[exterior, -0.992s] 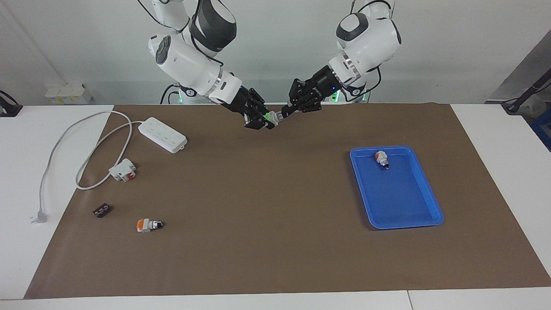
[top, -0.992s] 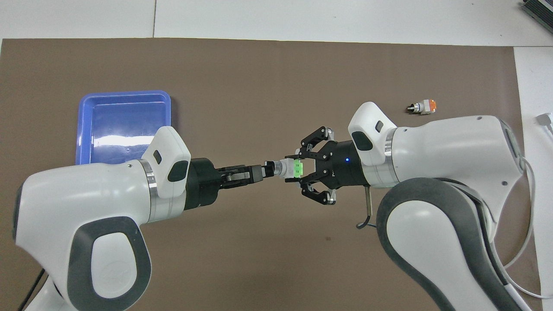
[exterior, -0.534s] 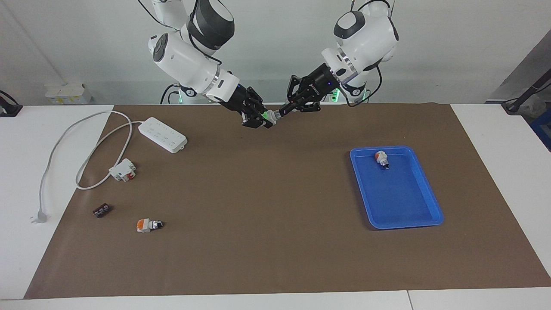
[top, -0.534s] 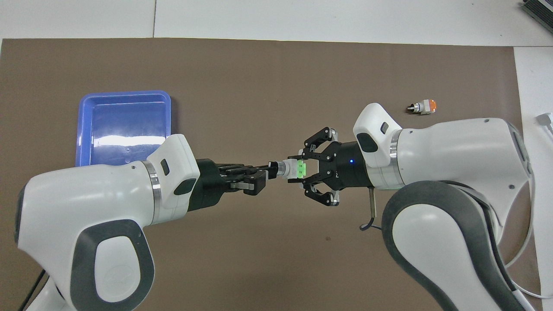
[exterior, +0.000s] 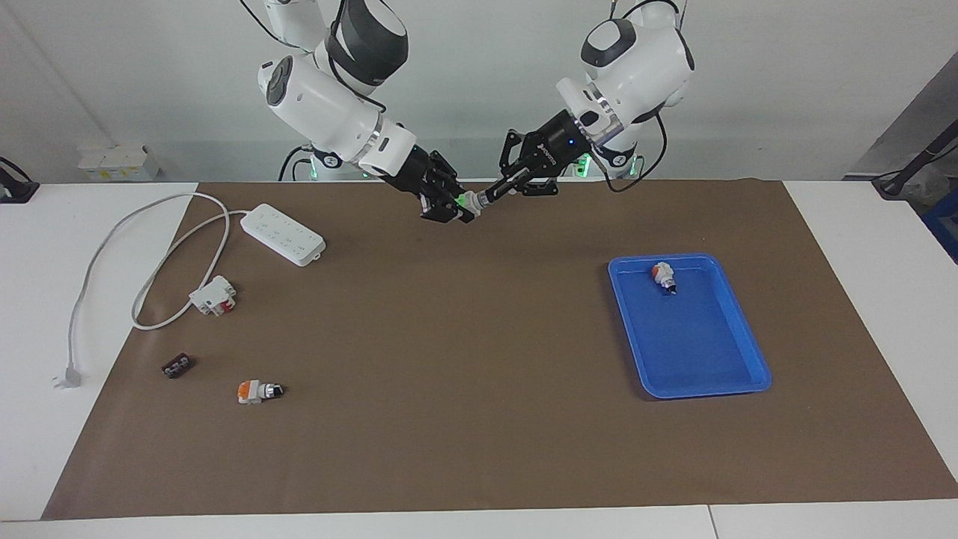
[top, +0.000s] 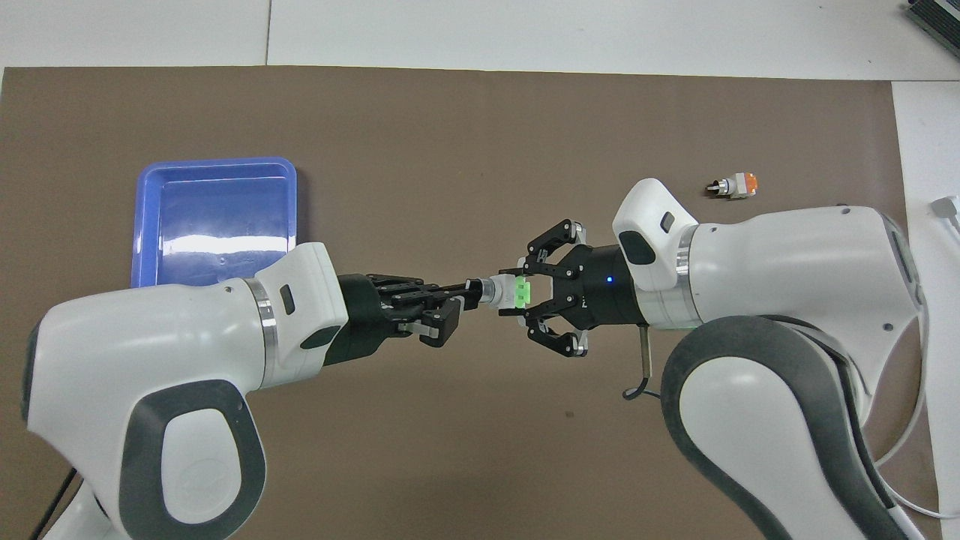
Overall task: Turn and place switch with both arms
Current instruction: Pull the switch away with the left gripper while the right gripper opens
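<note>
We hold switch (top: 508, 292) in air over mat, between arms. Right pincer (top: 525, 294) pinches body; left pincer (top: 466, 289) pinches knob. Left wrist has rolled: turning underway, tray (exterior: 748, 329) next.

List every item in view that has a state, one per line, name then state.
switch: held in the air over the mat between both grippers, green face toward the right gripper's palm.
right gripper: shut on the switch's white body.
left gripper: shut on the switch's black knob.
blue tray: holds one orange switch.
loose orange switch: lying on its side on the mat.
power strip: unplugged, plug lying on the table.
</note>
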Tool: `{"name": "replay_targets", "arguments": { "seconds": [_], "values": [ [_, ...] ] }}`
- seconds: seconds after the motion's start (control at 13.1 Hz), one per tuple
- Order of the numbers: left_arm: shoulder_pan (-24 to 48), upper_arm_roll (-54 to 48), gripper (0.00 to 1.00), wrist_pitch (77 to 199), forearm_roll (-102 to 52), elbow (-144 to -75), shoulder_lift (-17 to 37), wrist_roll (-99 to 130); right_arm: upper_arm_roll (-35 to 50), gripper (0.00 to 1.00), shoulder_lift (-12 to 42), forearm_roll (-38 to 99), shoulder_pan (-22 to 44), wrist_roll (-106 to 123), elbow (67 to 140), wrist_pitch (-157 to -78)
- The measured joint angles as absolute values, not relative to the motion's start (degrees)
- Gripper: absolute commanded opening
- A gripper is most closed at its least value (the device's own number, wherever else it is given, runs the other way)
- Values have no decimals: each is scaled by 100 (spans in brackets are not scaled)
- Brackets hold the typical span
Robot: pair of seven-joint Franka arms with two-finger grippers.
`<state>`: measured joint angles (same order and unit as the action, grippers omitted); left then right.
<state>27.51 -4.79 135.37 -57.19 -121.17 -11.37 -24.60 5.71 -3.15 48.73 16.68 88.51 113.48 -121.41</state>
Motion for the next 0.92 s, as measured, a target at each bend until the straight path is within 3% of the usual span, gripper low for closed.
{"name": "replay_targets", "arguments": {
  "seconds": [0.46, 0.53, 0.61, 0.92],
  "values": [
    [2751, -478, 0, 13536, -5709, -12117, -1135, -2534, 574, 0, -315, 4873, 1669, 8851, 11353, -12150],
    [2751, -478, 0, 13534, -5695, -12117, -1135, -2534, 576, 45, -315, 4873, 1669, 8851, 11357, -12153],
    [2751, -478, 0, 13532, -5689, -12117, -1135, -2535, 576, 99, -315, 4873, 1670, 8851, 11358, -12153],
    [2755, -520, 0, 13518, -5621, -12125, -1114, -2539, 596, 100, -325, 4873, 1686, 8851, 11355, -12269]
  ]
}}
